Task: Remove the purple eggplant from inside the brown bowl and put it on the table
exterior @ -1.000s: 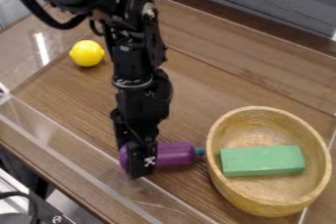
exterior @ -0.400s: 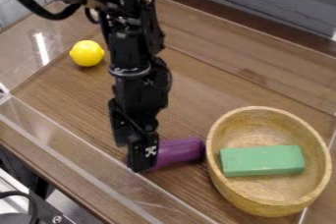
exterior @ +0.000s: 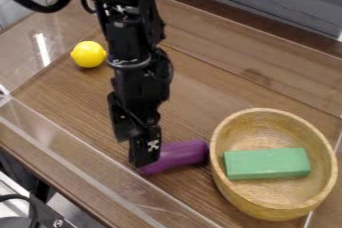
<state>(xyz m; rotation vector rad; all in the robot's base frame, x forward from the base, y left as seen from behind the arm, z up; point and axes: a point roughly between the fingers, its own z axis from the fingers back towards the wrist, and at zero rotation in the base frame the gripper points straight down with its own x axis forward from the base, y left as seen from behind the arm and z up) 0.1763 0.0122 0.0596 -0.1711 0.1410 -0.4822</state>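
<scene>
My gripper (exterior: 143, 152) hangs with jaws spread, gripping nothing. The purple eggplant (exterior: 179, 156) lies on the table (exterior: 227, 62) just under my fingertips. To the right of it stands the brown bowl (exterior: 237, 125), a green block (exterior: 267, 163) inside.

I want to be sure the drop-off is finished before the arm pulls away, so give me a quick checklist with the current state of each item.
1. Purple eggplant out of the brown bowl: ok, it lies on the table just left of the bowl.
2. Tool released: ok, jaws open, no grip on the eggplant.
3. Tool clear of the eggplant: cannot tell, its tip overlaps the eggplant's left end in this view.
4. Eggplant settled, not rolling: cannot tell from one picture.
5. Bowl contents: ok, only the green block remains inside.
6. Yellow lemon out of the way: ok, far left.
</scene>
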